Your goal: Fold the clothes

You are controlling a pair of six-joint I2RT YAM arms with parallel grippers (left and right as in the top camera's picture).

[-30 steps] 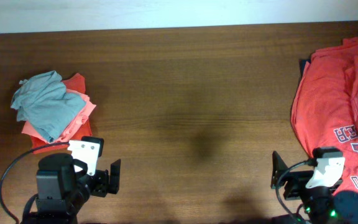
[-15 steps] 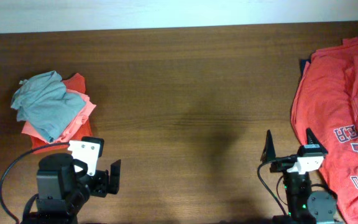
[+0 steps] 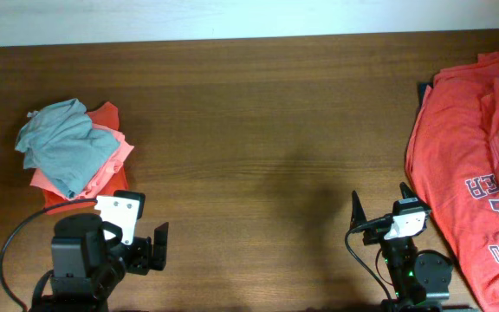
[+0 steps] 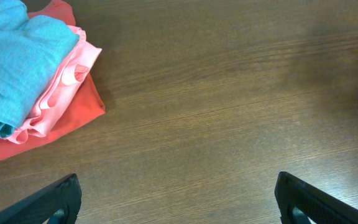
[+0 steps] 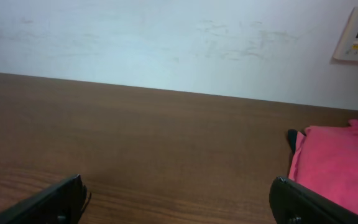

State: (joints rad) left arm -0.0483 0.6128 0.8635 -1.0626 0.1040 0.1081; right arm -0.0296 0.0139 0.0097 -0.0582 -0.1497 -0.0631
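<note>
Left gripper (image 4: 179, 208) wide open, empty, near the pile (image 3: 118, 154) topped by grey-blue T-shirt (image 3: 63, 143). Right gripper (image 3: 381, 204) likewise wide, holding nothing, beside red lettered T-shirt (image 3: 470, 165) spread at right edge of table (image 3: 258, 130).

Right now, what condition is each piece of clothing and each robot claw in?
Pale grey-blue cotton T-shirt: loosely bunched, top of left pile.
Salmon-pink T-shirt: folded, under the grey-blue one.
Orange-red T-shirt: folded flat, bottom of pile.
Red T-shirt with white lettering: spread out, unfolded.
Left gripper: open, empty.
Right gripper: open, empty.
</note>
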